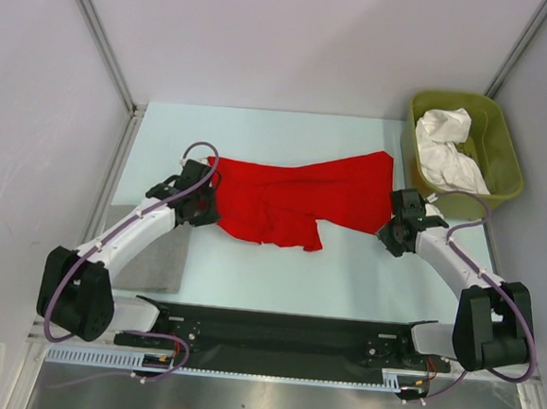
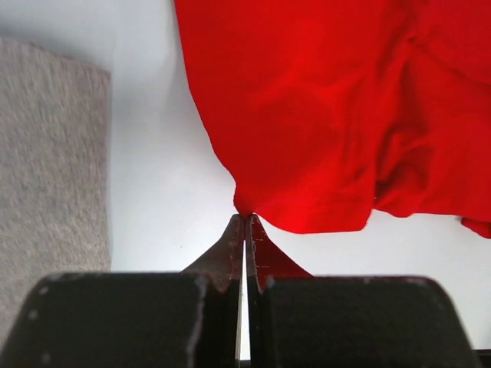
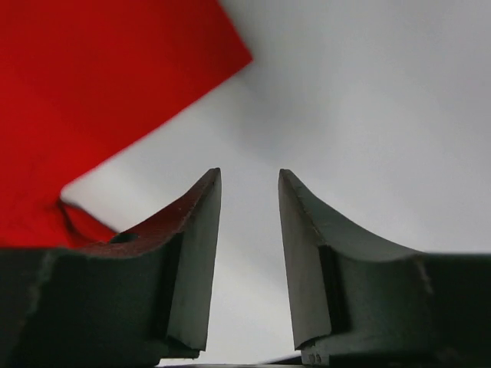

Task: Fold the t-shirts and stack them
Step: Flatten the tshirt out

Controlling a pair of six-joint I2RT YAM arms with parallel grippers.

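Pale worktop [image 1: 362, 278] inside a white-walled cell, checked by me from the remote station.

1. Left end effector [image 2: 244, 224]: closed tight. Its tips meet at the left edge of the red t-shirt [image 2: 322, 115], and the cloth draws to a point there. I judge this a pinch on the hem.
2. Right end effector [image 3: 249, 184]: jaws parted with nothing between them, just off the red t-shirt's right edge. Cloth lies beside one finger only.
3. Red t-shirt: spread but rumpled between the two arms, not yet folded.
4. Grey pad [image 1: 155, 262]: just left of the red t-shirt.
5. Olive tub [image 1: 511, 152]: right of the red t-shirt and beyond it, holding the crumpled white t-shirts [image 1: 449, 147].

Step in hand, as I judge it: securing both sides of the red t-shirt for straightening or a first fold. The next move calls for the right end effector to bring the shirt's edge between its jaws before closing, then an even lift by both.
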